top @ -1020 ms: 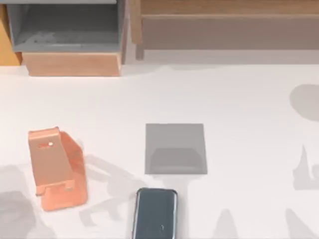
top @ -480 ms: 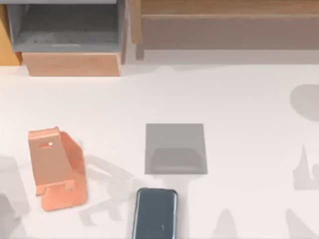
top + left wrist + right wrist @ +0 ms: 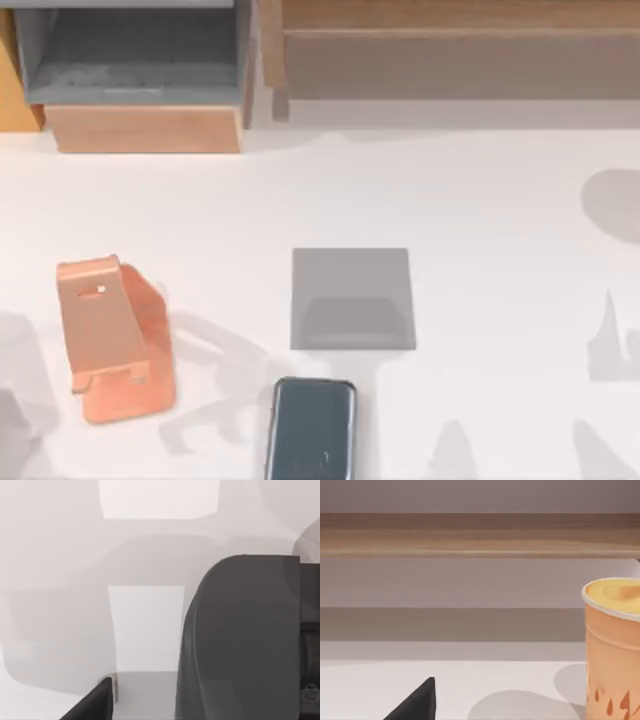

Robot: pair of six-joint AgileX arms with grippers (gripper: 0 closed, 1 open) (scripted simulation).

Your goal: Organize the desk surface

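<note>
Behind desk surface [image 3: 480,200], wooden shelves [image 3: 450,45]

Dark hand [image 3: 145,700] above white desk surface [image 3: 55,555]

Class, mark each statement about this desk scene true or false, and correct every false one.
1. The orange phone stand sits at the left of the desk surface. True.
2. The dark phone lies on top of the grey square pad. False: it lies on the white tabletop just in front of the pad, at the top view's bottom edge.
3. An orange cup stands upright in the right wrist view. True.
4. The phone rests in the stand. False: the two lie apart.
5. The wooden shelf units stand along the far edge. True.
</note>
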